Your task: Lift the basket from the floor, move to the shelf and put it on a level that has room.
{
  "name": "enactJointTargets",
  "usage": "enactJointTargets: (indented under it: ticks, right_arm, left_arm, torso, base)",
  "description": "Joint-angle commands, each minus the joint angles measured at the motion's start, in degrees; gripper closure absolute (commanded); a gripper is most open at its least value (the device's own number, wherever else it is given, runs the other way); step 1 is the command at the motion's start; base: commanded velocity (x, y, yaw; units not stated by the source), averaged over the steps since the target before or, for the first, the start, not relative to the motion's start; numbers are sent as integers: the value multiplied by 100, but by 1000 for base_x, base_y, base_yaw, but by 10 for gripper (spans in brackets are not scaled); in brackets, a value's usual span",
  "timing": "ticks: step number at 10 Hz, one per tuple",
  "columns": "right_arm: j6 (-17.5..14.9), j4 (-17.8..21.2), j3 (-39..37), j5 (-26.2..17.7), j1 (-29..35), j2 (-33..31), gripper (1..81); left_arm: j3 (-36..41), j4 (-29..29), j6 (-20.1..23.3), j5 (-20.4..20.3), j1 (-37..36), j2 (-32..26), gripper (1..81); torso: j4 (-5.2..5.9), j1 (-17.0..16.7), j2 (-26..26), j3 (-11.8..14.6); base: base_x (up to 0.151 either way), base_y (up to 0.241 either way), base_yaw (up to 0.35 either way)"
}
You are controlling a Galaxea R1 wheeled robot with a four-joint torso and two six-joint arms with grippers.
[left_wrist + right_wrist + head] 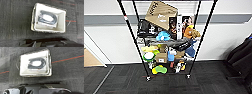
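The basket point(48, 18) sits on the dark carpet below both arms, a flat packet inside it, not yet lifted. Whether either claw is apart or together, I cannot tell. I'd grip opposite rims evenly, lifting level. The shelf point(166, 37) stands ahead, cluttered.

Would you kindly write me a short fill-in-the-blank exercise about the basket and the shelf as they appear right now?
1. The basket sits on the dark ____.
2. The lining inside the basket is ____ in colour.
3. The shelf stands on small ____ in front of a pale wall.
4. A brown cardboard box leans ____ near the top of the shelf.

Missing words: carpet; white; wheels; tilted
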Motion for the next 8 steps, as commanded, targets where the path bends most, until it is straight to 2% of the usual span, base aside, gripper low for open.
enactJointTargets:
  ticks: [1,2,4,7,8]
  right_arm:
    - [15,106,-11,-371,341,-50,10]
    - [15,116,-46,-363,323,-59,10]
    - [23,124,-134,-363,323,-50,10]
    - [23,124,-143,-363,385,-59,10]
    - [23,133,-204,-371,411,-77,10]
  left_arm:
    - [14,-42,21,325,-362,-36,10]
    - [14,-42,21,316,-362,-36,10]
    - [14,-34,21,316,-362,-36,10]
    - [5,-42,21,290,-414,-80,10]
    - [-21,-51,13,307,-441,-132,10]
  torso:
    - [0,351,-545,0]
    - [0,483,-752,-456]
    - [2,680,-1067,-596]
    - [2,1018,-1603,-1084]
    - [2,1145,-1804,-735]
  base:
    - [0,0,0]
    - [0,0,0]
    - [0,0,0]
    - [0,0,0]
    - [0,0,0]
